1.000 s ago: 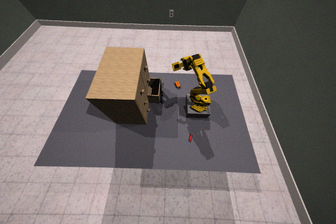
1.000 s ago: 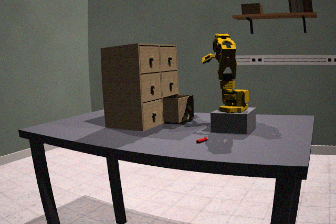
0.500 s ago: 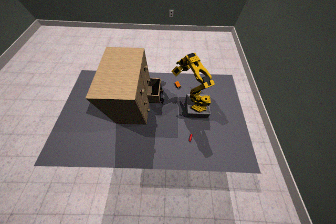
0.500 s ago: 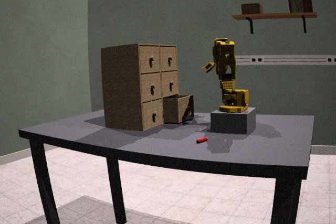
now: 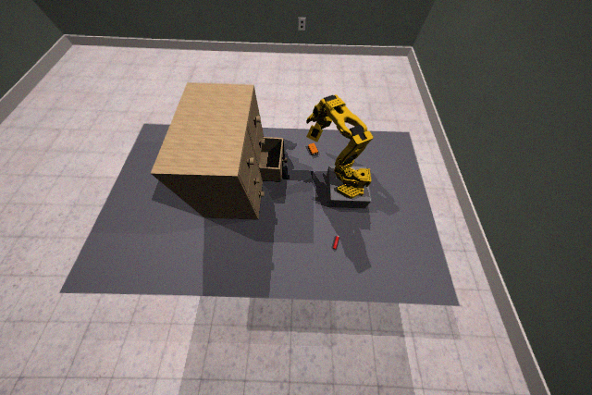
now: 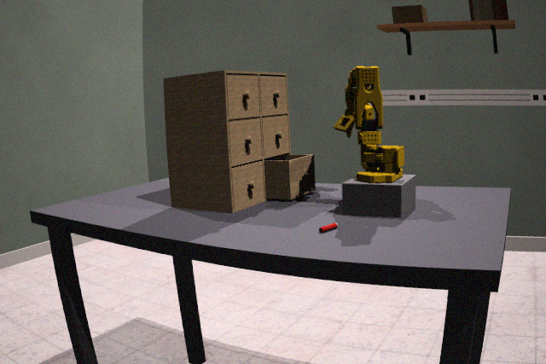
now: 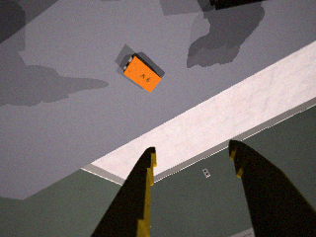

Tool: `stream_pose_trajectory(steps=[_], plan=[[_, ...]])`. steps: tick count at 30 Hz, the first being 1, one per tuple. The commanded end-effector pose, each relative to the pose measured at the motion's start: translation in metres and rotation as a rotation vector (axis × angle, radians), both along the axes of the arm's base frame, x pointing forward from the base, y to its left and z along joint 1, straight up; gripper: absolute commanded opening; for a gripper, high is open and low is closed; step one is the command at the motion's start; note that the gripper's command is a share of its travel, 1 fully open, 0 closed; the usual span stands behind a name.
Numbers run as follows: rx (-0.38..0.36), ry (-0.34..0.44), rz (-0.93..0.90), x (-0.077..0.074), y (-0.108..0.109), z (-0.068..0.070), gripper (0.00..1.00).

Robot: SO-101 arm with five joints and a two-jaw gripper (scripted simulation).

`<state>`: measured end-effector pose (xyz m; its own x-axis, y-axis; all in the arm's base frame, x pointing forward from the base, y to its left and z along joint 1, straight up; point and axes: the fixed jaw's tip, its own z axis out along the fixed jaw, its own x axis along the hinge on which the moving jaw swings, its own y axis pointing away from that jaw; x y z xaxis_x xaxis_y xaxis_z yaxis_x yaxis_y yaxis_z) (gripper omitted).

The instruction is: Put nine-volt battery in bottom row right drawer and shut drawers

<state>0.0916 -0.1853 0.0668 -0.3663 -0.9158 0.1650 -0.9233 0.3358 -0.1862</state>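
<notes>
Dull green walls enclose a floor of pale, mottled square tiles edged by a grey baseboard, and a small white wall outlet sits low on the far wall in the top view. A dark grey table on black legs stands in the middle, crossed by long soft shadows. In the exterior view a wooden wall shelf on two black brackets hangs high at the right, carrying a brown box and a row of dark books, with a pale horizontal wall strip below it.
</notes>
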Motion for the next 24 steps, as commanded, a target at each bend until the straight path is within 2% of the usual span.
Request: stream_pose_trajectory(steps=[1,14,16,24], plan=[[0.007,0.027,0.080,0.000,-0.005,-0.005,0.30],[0.096,0.144,0.473,-0.002,-0.006,-0.041,0.30],[0.096,0.144,0.473,-0.002,-0.006,-0.041,0.30],[0.158,0.190,0.719,-0.003,-0.003,-0.064,0.30]])
